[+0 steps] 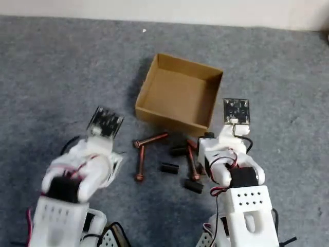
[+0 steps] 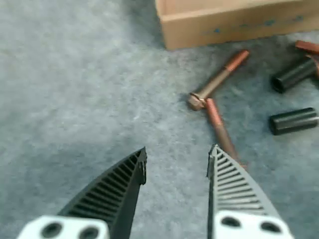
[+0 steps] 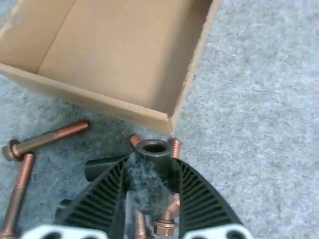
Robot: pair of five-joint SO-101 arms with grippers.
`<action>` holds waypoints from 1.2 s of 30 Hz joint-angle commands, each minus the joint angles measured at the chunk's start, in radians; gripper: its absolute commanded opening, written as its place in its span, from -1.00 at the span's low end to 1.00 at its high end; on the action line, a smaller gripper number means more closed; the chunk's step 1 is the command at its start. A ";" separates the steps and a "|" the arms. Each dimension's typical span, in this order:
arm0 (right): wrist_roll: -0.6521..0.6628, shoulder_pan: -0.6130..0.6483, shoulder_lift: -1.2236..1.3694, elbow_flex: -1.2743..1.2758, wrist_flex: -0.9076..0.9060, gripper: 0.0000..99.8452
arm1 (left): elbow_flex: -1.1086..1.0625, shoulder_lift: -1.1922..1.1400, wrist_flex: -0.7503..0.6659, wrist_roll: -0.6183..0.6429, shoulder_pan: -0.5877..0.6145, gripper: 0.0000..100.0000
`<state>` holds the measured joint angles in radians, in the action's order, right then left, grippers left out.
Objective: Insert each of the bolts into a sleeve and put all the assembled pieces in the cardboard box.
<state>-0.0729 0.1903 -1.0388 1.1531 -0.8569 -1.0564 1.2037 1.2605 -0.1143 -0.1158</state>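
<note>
The cardboard box (image 1: 180, 95) stands open in the middle of the grey carpet. Just in front of it lie four copper bolts (image 1: 150, 140) (image 1: 140, 162) (image 1: 191, 157) and black sleeves (image 1: 169, 168) (image 1: 194, 186). My left gripper (image 2: 178, 155) is open over bare carpet, a short way from two bolts (image 2: 219, 79) (image 2: 222, 132) that meet at a head. My right gripper (image 3: 152, 160) is shut on a sleeve (image 3: 154, 148) held end-up near the box corner (image 3: 172, 119), with bolt ends showing on either side of it.
Two more sleeves (image 2: 294, 74) (image 2: 294, 121) lie beyond the left gripper's bolts. Another sleeve (image 3: 97, 167) rests beside the right gripper's finger. The box is empty inside. Open carpet spreads to the left and right of the parts.
</note>
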 commanded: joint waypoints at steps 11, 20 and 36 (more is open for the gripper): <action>-0.054 -0.133 -0.030 -0.005 0.033 -0.99 | 0.291 -0.684 -0.241 0.594 -0.205 -0.57; -0.054 -0.134 -0.030 -0.005 0.033 -0.99 | 0.311 -0.812 -0.334 0.951 -0.225 -0.56; -0.052 -0.134 -0.030 -0.005 0.033 -0.99 | 0.450 -1.156 -0.448 1.246 -0.248 -0.56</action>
<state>-0.1158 0.0690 -1.0388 1.1531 -0.8569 -0.6912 0.1174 0.8293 1.0748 -0.3690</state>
